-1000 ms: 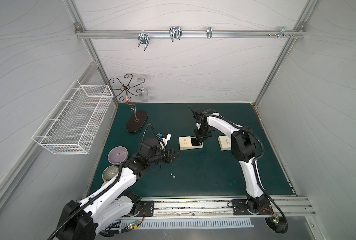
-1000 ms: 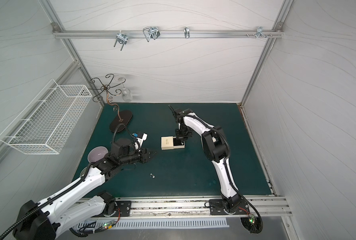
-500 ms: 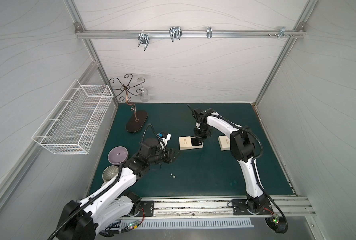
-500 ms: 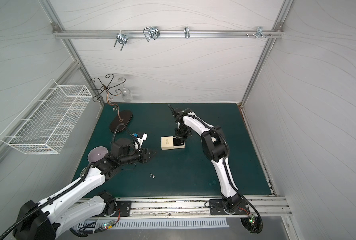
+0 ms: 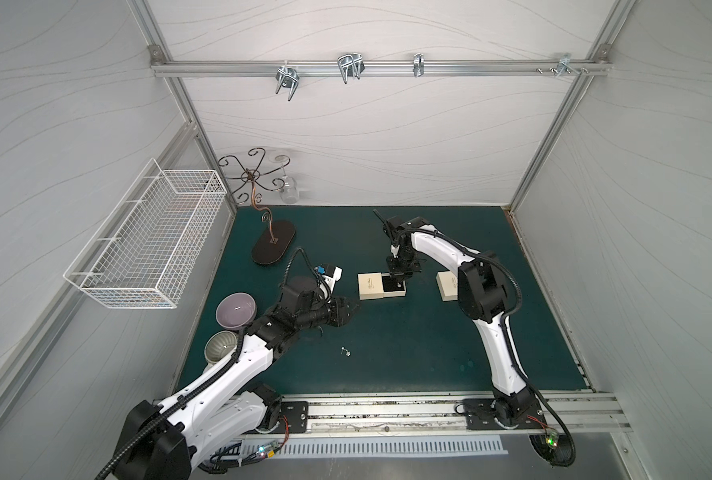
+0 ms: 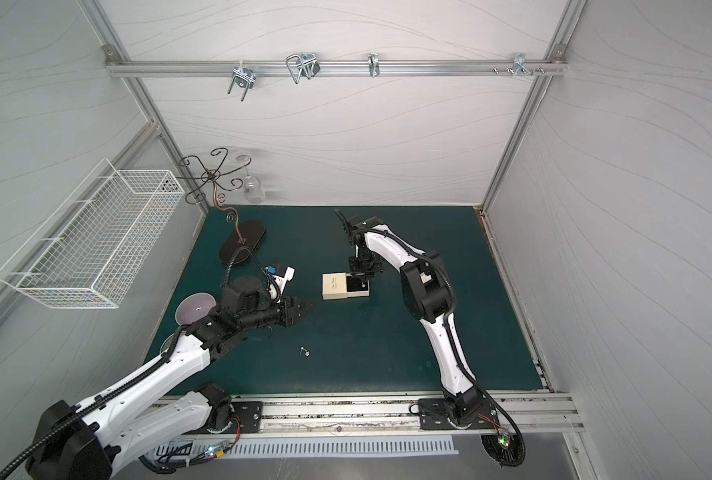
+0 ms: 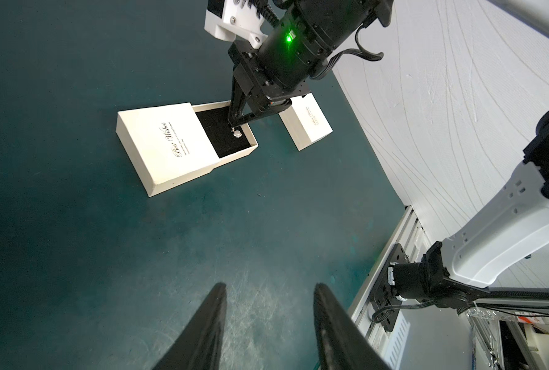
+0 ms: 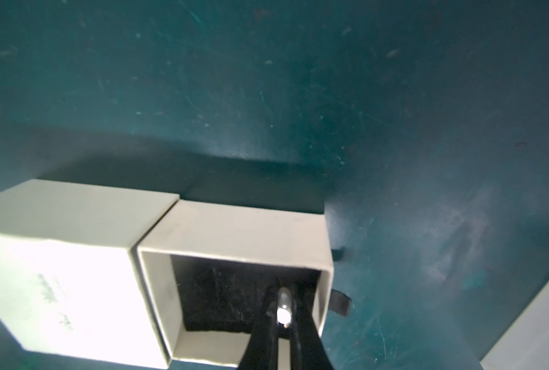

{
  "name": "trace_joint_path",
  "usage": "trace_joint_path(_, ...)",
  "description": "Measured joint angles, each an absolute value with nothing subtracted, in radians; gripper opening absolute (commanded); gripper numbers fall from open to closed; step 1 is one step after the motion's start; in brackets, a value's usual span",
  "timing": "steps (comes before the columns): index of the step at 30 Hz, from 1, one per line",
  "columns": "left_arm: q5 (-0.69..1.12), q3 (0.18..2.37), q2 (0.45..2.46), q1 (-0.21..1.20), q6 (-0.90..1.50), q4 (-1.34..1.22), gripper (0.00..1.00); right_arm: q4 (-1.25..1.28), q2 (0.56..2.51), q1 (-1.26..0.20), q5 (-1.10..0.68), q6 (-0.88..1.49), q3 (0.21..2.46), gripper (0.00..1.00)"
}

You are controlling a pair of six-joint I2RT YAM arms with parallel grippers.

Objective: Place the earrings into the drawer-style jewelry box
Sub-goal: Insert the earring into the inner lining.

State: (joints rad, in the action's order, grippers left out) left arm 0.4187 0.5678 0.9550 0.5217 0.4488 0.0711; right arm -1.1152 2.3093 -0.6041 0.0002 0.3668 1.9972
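Pinching an earring, right fingers hang just inside the drawer rim; left fingers spread above open mat.

Silver earring dangles over the open cream drawer box.

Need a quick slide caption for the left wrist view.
Right gripper holds an earring over the open drawer of the jewelry box; left gripper open, empty.
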Motion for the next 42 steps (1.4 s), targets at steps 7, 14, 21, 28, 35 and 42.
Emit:
trace_joint_path(7,0.419,0.568,0.955,0.522,0.449,0.071,0.48,-1.119,2.315,-0.612,0.005,0.367,2.000,0.03)
trace_joint_path(14,0.419,0.567,0.948,0.522,0.448,0.071,0.48,-1.124,2.345,-0.615,0.005,0.366,2.026,0.04)
trace_joint_path(21,0.419,0.566,0.948,0.522,0.448,0.071,0.48,-1.128,2.351,-0.616,0.004,0.366,2.030,0.10)
trace_joint_path(28,0.417,0.566,0.948,0.522,0.448,0.072,0.48,-1.128,2.350,-0.617,-0.003,0.367,2.030,0.24)
trace_joint_path(35,0.394,0.566,0.948,0.522,0.450,0.090,0.48,-1.142,2.340,-0.618,-0.005,0.366,2.030,0.28)
trace_joint_path(42,0.271,0.607,0.944,0.522,0.482,0.217,0.47,-1.158,2.210,-0.627,-0.047,0.374,1.974,0.29)
